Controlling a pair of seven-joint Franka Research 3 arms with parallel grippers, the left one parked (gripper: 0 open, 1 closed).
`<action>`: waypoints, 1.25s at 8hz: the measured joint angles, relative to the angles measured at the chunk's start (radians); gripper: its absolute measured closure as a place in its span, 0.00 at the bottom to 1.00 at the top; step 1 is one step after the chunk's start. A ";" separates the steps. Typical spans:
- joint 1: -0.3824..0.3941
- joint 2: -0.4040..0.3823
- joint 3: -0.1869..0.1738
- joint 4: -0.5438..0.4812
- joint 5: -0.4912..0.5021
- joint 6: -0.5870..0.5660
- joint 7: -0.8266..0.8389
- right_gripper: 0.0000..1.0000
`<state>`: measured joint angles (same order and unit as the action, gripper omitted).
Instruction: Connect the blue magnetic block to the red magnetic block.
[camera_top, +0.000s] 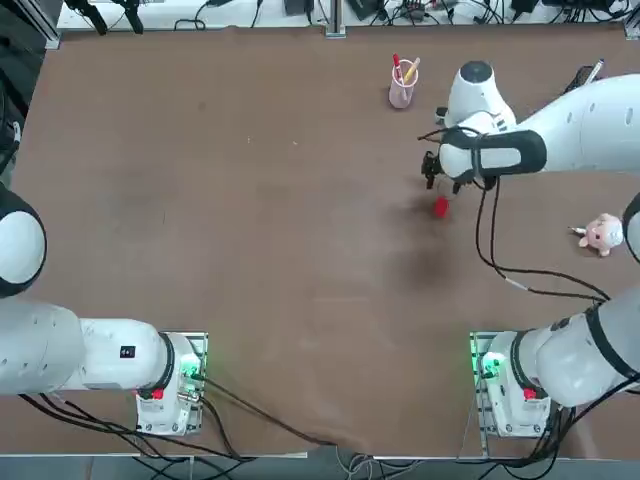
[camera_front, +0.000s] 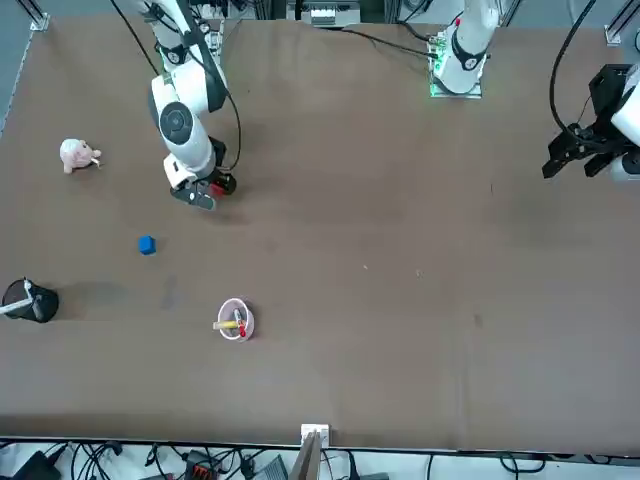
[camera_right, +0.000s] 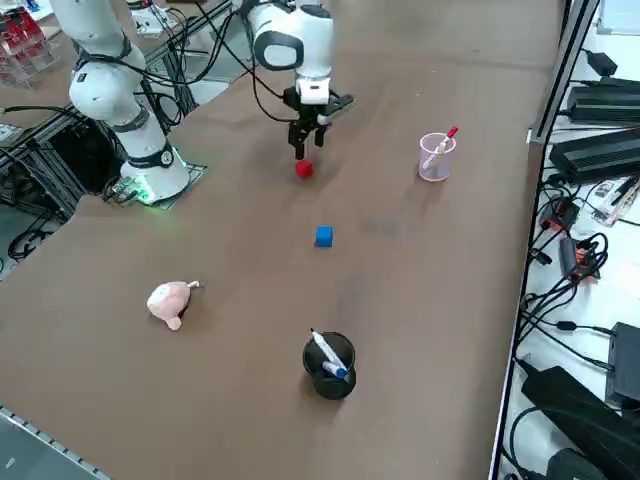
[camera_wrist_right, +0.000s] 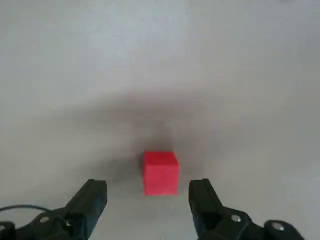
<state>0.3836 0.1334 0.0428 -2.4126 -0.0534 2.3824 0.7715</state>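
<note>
The red magnetic block (camera_wrist_right: 160, 172) lies on the brown table, seen between the two black fingers of my right gripper (camera_wrist_right: 148, 189), which is open and holds nothing. In the right side view the right gripper (camera_right: 303, 138) hangs just above the red block (camera_right: 303, 169). The blue magnetic block (camera_right: 323, 236) lies apart from the red one, nearer the table's right edge, also as the blue block (camera_front: 147, 245). From overhead the red block (camera_top: 440, 207) shows beside the right gripper (camera_top: 438, 178); the arm hides the blue block there.
A pink cup (camera_top: 403, 85) with a red and a yellow pen stands at the far side. A pink plush toy (camera_top: 602, 234) lies near the right edge. A black cup (camera_right: 328, 365) with pens stands further along that edge.
</note>
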 joint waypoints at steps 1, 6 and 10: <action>0.003 -0.004 0.000 -0.011 0.000 0.006 0.019 0.00; 0.004 -0.006 -0.004 -0.055 0.000 0.064 0.043 0.00; 0.004 0.014 -0.005 -0.070 0.000 0.111 0.043 0.00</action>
<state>0.3878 0.1474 0.0379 -2.4825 -0.0532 2.4929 0.8148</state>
